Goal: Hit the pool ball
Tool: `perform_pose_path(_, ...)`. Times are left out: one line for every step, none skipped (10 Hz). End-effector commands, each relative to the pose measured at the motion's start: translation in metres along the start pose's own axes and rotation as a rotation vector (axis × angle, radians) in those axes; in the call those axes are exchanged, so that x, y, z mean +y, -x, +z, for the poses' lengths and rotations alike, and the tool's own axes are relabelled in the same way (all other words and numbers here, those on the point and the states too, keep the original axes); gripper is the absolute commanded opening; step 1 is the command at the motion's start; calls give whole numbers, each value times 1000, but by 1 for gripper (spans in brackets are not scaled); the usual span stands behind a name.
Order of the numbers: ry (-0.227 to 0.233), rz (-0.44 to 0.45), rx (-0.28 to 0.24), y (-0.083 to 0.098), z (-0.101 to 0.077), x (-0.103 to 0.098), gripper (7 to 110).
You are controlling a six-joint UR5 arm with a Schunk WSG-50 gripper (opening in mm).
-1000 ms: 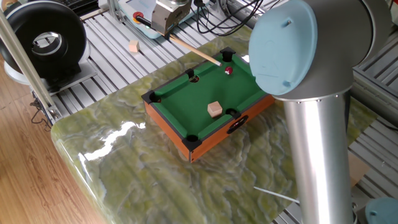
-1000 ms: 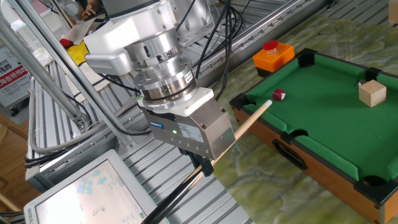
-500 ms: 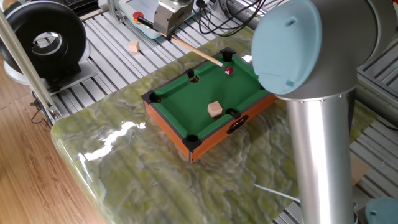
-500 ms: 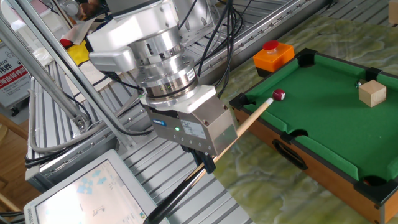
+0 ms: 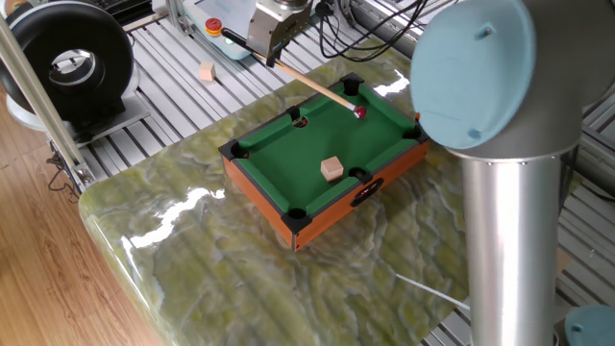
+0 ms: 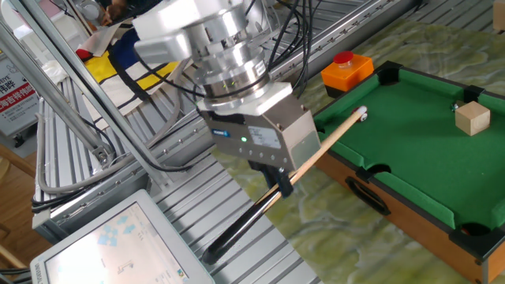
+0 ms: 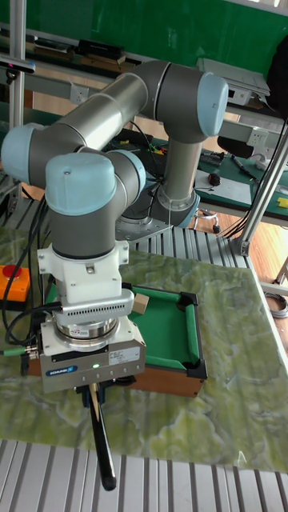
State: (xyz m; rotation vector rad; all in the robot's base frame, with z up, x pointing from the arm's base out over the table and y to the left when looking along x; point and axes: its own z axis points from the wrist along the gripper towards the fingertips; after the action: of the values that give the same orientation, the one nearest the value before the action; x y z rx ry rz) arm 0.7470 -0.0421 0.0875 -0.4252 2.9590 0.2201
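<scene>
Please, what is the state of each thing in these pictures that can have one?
gripper: shut on the cue stick.
cue stick: held slanted, tip over the felt.
pool ball: on the felt, right at the cue tip; contact cannot be told.
wooden cube: resting flat on the felt, apart from the cue.
red button: on its orange box, nothing touching it.
pool table: level on the marbled top.

From the tall fixed view the pincer (image 7: 94, 389) body hides the pool ball; the other fixed view shows no ball beside the cue (image 6: 316, 150) tip, and crops the pool table (image 6: 410, 170)
</scene>
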Motion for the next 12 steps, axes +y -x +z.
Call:
perform_pose_path(12,17,11,4,-9,8,7)
perform_pose_path(7,16,20,9,-14,8,7)
perform_pose_path(-3,12,33,15,-17,4,7)
perform_pose_path(-8,7,34,21,-13,-1,7)
perform_pose_path(-20,-2,19,28,-1,-10,7)
perform_pose_path(-27,-4,2,32,7,-14,7)
perform_pose_path(-33,-9,-9,36,9,-16,7)
perform_pose_path(-30,-12,-15,37,6,-14,7)
perform_pose_path(-20,-15,-18,37,1,-11,7)
perform_pose_path(-15,-17,-21,37,-4,-9,7)
perform_pose_path(-15,-20,-21,37,-8,-9,7)
perform_pose_path(-19,-24,-23,38,-8,-11,7)
